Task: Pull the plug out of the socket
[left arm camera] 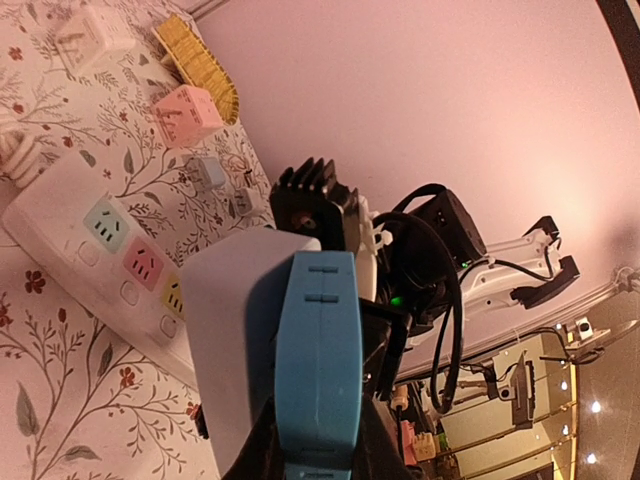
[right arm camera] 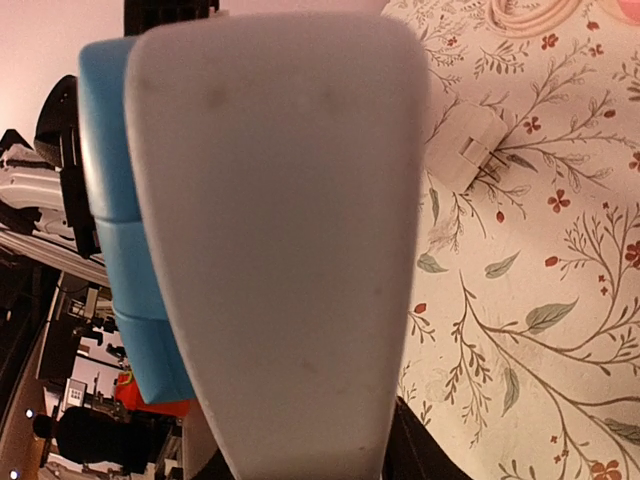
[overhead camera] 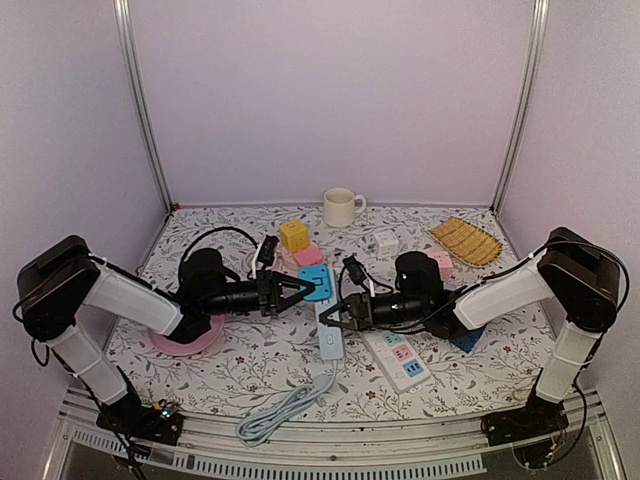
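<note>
Jaws of my left gripper (overhead camera: 302,292) are clamped on the blue plug on the power strip (overhead camera: 320,284), held between its fingers. My right gripper (overhead camera: 330,318) has the strip's white face right at its fingertips; closed or not, I cannot tell.

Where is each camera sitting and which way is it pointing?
Top: above and behind the bases, looking down on the table; left arm and right arm show.
Left wrist: faces rightward past the held blue plug to the right arm; left fingers at bottom edge.
Right wrist: faces leftward; strip fills it, plug lies beside; right fingers at bottom.
Shared: both wrist views show the strip.
</note>
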Tool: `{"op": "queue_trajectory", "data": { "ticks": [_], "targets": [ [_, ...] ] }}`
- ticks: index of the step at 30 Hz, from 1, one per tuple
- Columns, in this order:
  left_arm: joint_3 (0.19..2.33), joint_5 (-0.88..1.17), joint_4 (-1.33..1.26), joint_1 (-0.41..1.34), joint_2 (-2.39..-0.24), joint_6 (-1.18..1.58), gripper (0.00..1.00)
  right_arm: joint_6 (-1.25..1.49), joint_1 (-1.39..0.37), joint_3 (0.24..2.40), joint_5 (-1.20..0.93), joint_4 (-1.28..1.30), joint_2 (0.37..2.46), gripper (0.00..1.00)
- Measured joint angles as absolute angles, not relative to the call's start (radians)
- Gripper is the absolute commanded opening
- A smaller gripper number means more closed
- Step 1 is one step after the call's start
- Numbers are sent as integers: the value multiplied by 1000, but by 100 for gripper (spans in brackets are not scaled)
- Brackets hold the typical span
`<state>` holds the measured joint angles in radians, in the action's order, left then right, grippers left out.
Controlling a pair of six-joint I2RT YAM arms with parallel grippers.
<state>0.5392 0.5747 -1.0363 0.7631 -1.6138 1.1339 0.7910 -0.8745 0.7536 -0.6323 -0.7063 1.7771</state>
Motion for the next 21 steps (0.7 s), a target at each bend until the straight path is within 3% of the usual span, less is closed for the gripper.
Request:
{"op": "queue_trajectory", "data": {
  "ticks": [10, 21],
  "targets": [
    [535, 538, -994, 775, -1578, 1106, 0, 855, -878, 753, -630, -742, 1777, 12],
    [517, 502, -990, 794, -1562, 1085, 0, 909, -883, 753, -634, -748, 1782, 7]
  ]
}}
